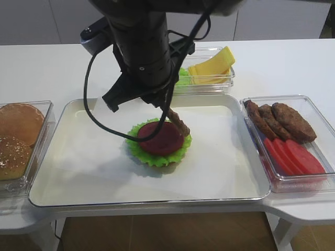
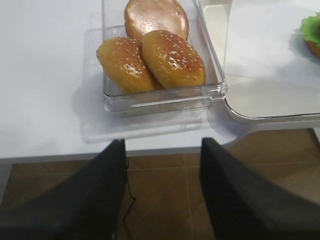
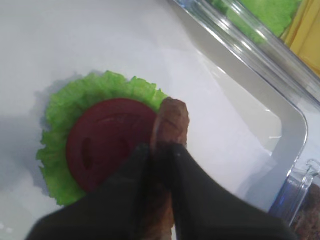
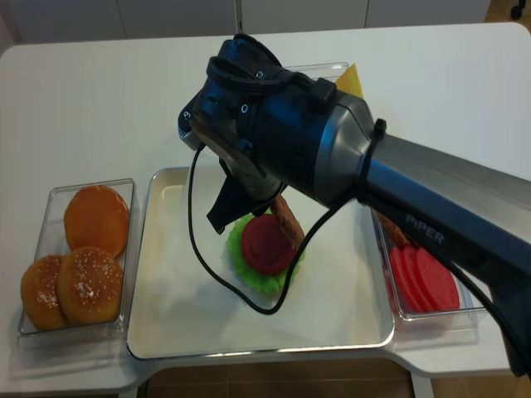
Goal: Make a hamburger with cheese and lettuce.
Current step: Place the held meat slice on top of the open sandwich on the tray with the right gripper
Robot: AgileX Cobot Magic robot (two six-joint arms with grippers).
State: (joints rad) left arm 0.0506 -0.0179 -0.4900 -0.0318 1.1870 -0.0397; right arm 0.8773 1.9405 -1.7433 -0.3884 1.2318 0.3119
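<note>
Here the left gripper (image 2: 160,192) hangs open off the table edge. The hamburger (image 1: 158,143) lies flat mid-tray (image 1: 94,183), tomato up. At its 2 o'clock rim, the right gripper (image 3: 159,152) pinches a patty (image 3: 171,122) edgewise, pointing 12 o'clock in the wrist view.

Table: a white tabletop (image 1: 47,68) with rounded corners fills most of each view.
Floor: brown tiles (image 2: 160,175) with thin pale joints show below the table's front edge.
Back wall: pale cabinet fronts (image 1: 52,21) with dark vertical seams stand behind the table.
Light: soft and even, casting faint grey shadows on the tabletop.
</note>
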